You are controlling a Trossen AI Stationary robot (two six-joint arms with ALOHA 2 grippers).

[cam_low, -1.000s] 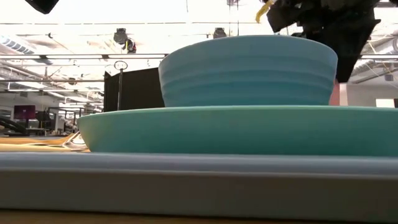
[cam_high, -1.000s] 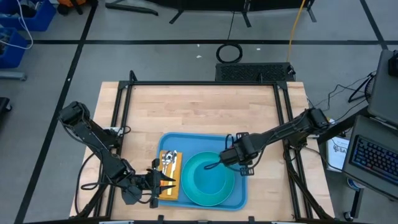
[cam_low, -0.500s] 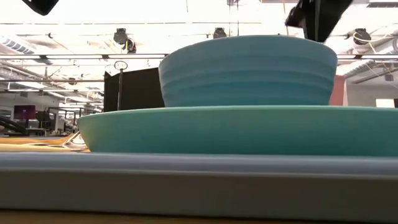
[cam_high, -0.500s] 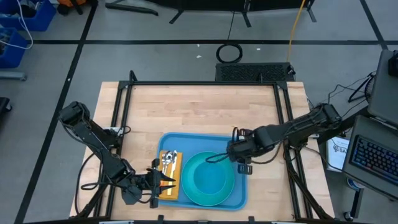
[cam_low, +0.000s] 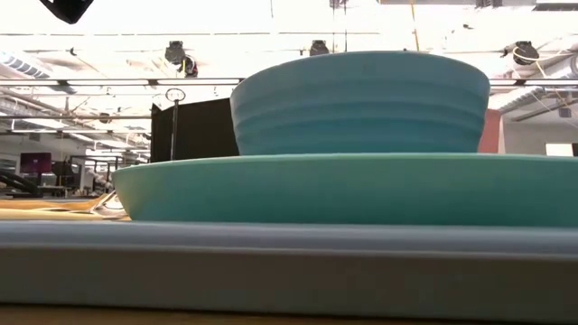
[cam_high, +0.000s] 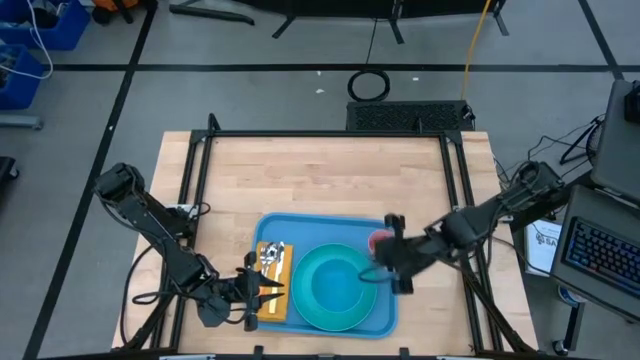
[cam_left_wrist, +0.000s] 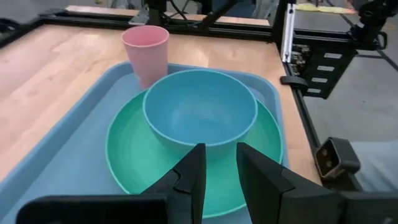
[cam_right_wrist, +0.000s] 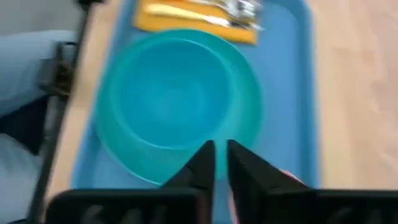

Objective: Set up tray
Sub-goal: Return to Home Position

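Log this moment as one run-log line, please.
tray: bowl on plate, cup, cutlery on napkin | left gripper: over napkin | right gripper: by cup, empty

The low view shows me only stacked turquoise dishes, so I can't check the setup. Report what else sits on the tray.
Observer: A pink plastic cup stands upright on the large light-blue plastic tray, on the right arm's side of the round turquoise plate.
Operator: Now tell me about the cutlery.
Observer: Metal cutlery lies on a yellow-orange rectangular napkin, on the tray at the left arm's side of the plate.
Operator: Place both arms for me.
Observer: The right tool is over the tray's right edge by the cup; the left tool is at the napkin.
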